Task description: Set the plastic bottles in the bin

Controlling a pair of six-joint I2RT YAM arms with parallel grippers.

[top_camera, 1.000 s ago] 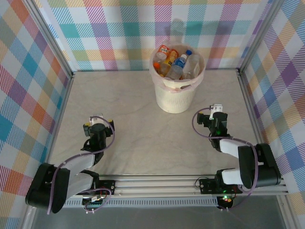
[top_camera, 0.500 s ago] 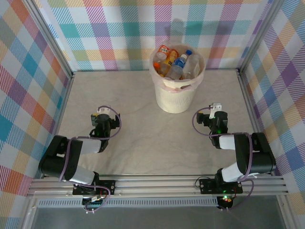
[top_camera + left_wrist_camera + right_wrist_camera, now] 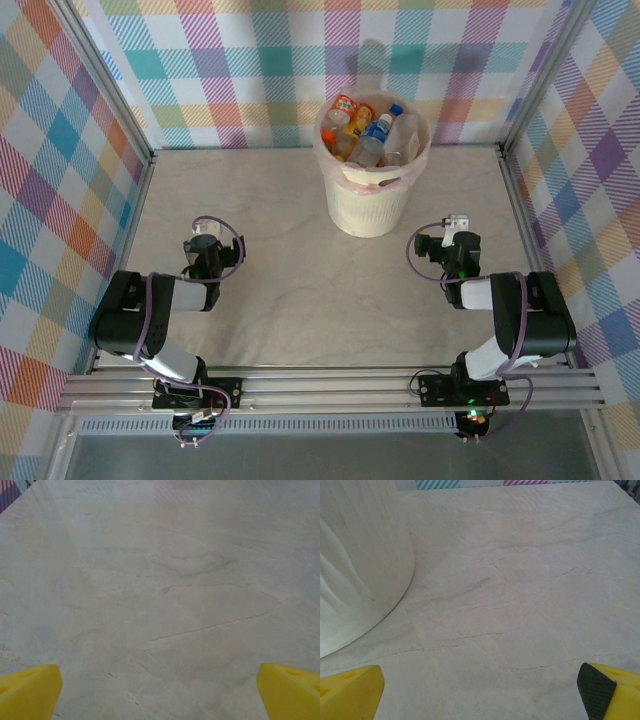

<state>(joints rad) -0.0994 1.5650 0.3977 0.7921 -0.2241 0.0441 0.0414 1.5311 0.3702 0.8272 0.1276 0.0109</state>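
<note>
The plastic bottles (image 3: 372, 130) lie together inside the bin (image 3: 368, 205), in the upper middle of the top view. They are piled up to the rim, some upright and some leaning. I can tell an orange label at the left of the pile, a blue label with a blue cap in the middle and a clear bottle at the right; how many lie below them I cannot tell. Every bottle that I can see is in the bin, so I judge the task to be finished or nearly finished.

The bin is a cream round pail. Its pinkish bag liner (image 3: 372, 182) is folded over the rim, probably to keep the bag from slipping down under the load. In the right wrist view the curved wall of the bin (image 3: 355, 565) fills the left part of the frame.

The bin stands on the pale table (image 3: 290, 250), near the checked back wall (image 3: 250, 60). The left gripper (image 3: 207, 243) sits low at the middle left and the right gripper (image 3: 452, 240) at the middle right, the left one well apart from the bin and the right one close beside it. Each has its yellow fingers (image 3: 27, 690) spread wide, with nothing between them but table. In my judgement both arms are folded back to rest, with no load to carry.
</note>
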